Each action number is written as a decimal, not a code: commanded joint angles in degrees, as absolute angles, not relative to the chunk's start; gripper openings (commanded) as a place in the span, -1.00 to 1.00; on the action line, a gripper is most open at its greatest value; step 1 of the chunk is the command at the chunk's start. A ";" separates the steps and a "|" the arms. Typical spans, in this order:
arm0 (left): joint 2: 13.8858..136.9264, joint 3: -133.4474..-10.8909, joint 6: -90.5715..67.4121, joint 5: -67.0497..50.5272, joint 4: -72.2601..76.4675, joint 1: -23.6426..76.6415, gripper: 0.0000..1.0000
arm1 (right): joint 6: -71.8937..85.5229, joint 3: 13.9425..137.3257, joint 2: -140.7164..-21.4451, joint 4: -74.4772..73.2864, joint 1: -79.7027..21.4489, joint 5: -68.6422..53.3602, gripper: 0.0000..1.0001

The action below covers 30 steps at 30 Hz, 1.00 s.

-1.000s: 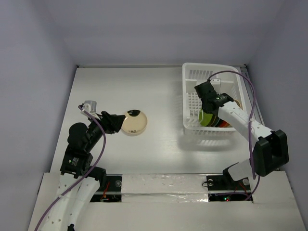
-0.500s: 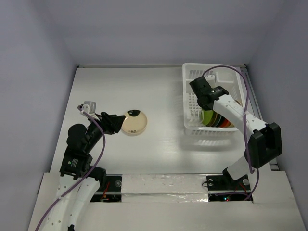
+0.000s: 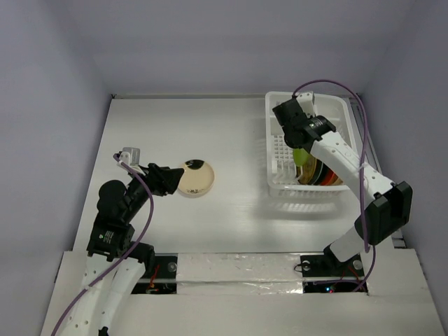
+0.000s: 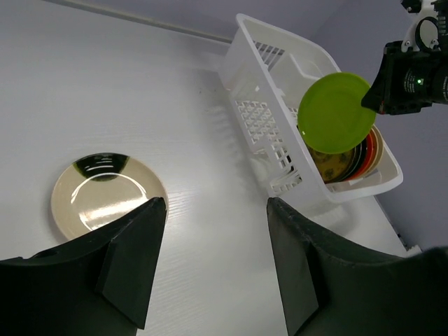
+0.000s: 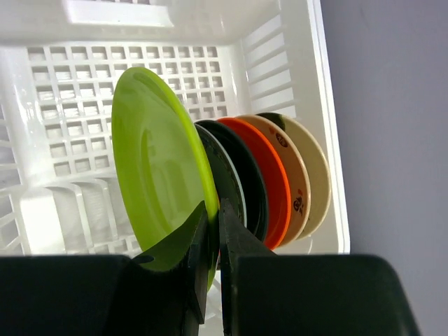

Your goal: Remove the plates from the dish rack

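The white dish rack [image 3: 308,99] stands at the far right of the table. My right gripper [image 3: 299,142] is over it, shut on the rim of a lime green plate [image 5: 157,161] that it holds on edge above the rack floor. Behind that plate, dark [image 5: 245,175], orange [image 5: 273,182] and cream plates [image 5: 311,168] stand upright in the rack [image 5: 175,63]. A cream plate [image 3: 196,178] lies flat on the table left of centre. My left gripper [image 4: 213,203] is open just beside it, with only bare table between its fingers.
The rack [image 4: 280,77] sits close to the right wall and the table's back edge. A grey wall bounds the table on the left. Bare white tabletop lies between the cream plate [image 4: 108,192] and the rack.
My right gripper has lifted the lime green plate up and toward the rack's far end, away from the other plates. My left gripper's fingers have spread a little wider beside the cream plate.
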<state>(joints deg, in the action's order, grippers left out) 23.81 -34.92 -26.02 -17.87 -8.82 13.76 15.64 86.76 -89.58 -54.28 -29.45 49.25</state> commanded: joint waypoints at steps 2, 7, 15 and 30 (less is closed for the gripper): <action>23.73 -34.89 -26.02 -18.63 -5.71 13.45 0.14 | 17.93 91.14 -84.12 -55.99 -31.81 54.05 -1.00; 23.82 -34.98 -26.01 -18.46 -5.89 13.45 0.00 | 19.07 92.39 -76.30 -49.51 -36.20 49.24 -1.00; 23.91 -35.16 -26.02 -17.14 -6.50 13.45 -0.94 | 25.83 78.14 -78.89 -15.41 -42.62 11.54 -1.00; 24.17 -35.25 -26.01 -17.14 -6.50 12.92 -0.23 | 40.78 80.77 -106.25 2.98 -46.58 -3.59 -1.00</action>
